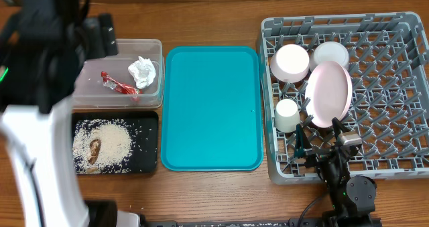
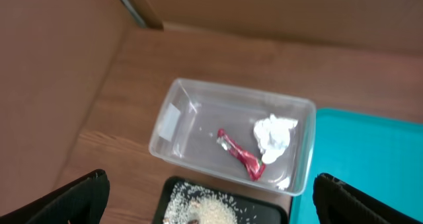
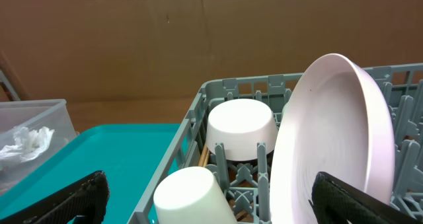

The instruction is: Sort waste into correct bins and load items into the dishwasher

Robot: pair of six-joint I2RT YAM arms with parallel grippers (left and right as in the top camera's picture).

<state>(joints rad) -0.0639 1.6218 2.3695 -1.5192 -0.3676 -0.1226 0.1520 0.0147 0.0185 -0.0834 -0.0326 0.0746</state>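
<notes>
The clear tub [image 1: 86, 94] holds the white napkin [image 1: 143, 71] and the red wrapper [image 1: 119, 84]. The black tray [image 1: 150, 146] holds rice with brown scraps [image 1: 107, 143]. In the grey rack [image 1: 395, 66] the pink plate [image 1: 328, 93] stands on edge, beside two upturned bowls [image 1: 290, 61] [image 1: 331, 53] and the cream cup [image 1: 288, 114]. My left gripper [image 2: 210, 207] is open and empty, high above the tub [image 2: 172, 118] and the rice. My right gripper [image 1: 320, 138] [image 3: 211, 204] is open and empty at the rack's front edge, facing the cup [image 3: 192, 197] and plate [image 3: 330, 138].
The flat teal tray [image 1: 211, 106] lies between the bins and the rack, with nothing on it. The left arm's white and black body covers the table's left side. A brown wall stands behind the table.
</notes>
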